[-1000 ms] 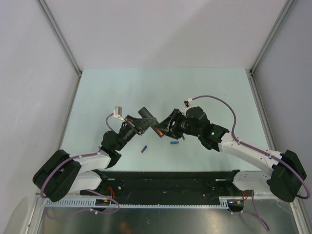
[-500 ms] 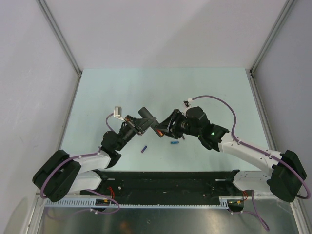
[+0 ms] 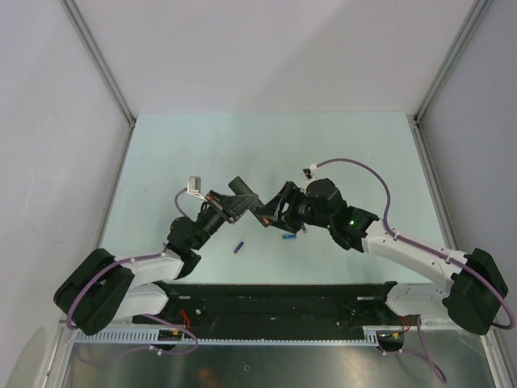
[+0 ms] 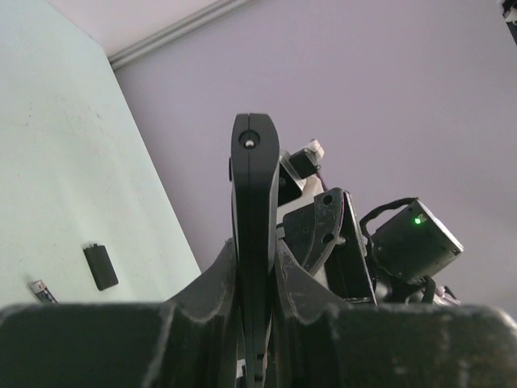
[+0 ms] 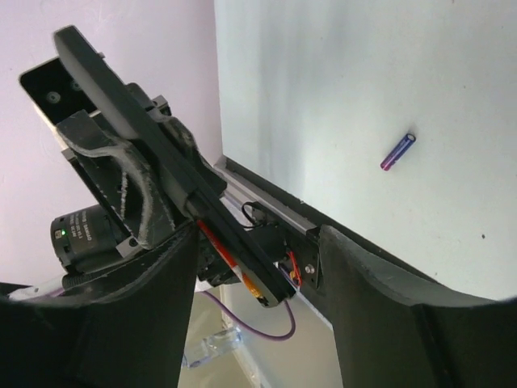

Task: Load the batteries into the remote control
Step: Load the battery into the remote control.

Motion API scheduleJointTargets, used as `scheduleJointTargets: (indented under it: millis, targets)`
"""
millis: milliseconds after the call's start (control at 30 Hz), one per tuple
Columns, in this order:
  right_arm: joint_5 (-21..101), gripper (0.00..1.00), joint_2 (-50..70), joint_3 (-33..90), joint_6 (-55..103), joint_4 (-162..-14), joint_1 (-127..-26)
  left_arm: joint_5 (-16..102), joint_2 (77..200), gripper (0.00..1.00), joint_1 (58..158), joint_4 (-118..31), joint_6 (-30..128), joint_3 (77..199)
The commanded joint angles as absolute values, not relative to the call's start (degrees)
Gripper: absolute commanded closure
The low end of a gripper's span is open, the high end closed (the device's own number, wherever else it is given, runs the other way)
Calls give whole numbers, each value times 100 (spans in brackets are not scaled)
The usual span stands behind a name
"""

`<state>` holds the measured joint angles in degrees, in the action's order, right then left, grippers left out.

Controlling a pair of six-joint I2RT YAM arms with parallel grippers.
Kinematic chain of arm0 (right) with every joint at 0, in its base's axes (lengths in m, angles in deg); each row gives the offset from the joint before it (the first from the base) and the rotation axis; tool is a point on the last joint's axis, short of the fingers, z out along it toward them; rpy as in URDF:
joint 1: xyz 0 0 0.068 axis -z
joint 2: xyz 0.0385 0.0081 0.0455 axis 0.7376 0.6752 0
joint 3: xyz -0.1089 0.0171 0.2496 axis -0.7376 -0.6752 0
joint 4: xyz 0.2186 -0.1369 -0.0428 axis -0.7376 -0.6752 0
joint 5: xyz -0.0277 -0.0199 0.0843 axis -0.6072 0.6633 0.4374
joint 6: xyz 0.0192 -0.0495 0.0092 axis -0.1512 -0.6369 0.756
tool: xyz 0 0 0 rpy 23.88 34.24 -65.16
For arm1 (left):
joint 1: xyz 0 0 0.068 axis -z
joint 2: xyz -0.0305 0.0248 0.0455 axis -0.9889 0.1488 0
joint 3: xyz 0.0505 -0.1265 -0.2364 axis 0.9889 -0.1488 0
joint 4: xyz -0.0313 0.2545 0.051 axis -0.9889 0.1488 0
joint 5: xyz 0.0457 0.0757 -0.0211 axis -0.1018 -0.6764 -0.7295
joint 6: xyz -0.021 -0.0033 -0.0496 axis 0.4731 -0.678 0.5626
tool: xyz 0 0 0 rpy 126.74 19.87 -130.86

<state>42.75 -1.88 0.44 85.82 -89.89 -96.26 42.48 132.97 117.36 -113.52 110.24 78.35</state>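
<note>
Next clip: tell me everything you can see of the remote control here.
The remote control is a slim, flat black bar, plastic by the look. It is held tilted above the table, clamped near its middle by the left gripper. An orange-red battery shows in the recess along its lower end. That end sits between the fingers of the open right gripper; whether they touch it cannot be told.

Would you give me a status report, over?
Left gripper shut on remote control, raised. Right gripper open, straddling it; orange-red battery in recess. Purple battery and blue battery loose on table, not in the way.
</note>
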Motion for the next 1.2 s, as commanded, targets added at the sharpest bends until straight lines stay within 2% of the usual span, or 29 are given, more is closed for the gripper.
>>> scheduleJointTargets:
  millis: [0,67,267,467,633,967,1167]
  targets:
    - [4325,32,-363,117,8430,-9172,-9684,4178,13159,100,11730,-12358,11035,7902]
    - [4343,27,-451,126,8378,-9163,-9675,4213,13185,100,11730,-12358,11052,7850]
    - [4571,21,-670,301,7948,-9417,-9596,4485,13290,100,11625,-12349,11227,7797]
    - [4694,21,-1040,310,7007,-9945,-9412,6232,13984,100,11124,-12367,12114,8209]
    - [5098,22,-1076,319,6489,-10033,-9385,7130,14644,100,11071,-12806,12493,8473]
    - [5081,27,-803,319,6057,-10244,-9438,7412,14442,100,11071,-12859,12432,8535]
    - [5248,34,-715,275,6110,-9964,-9464,7430,14328,100,11071,-12868,12379,8535]
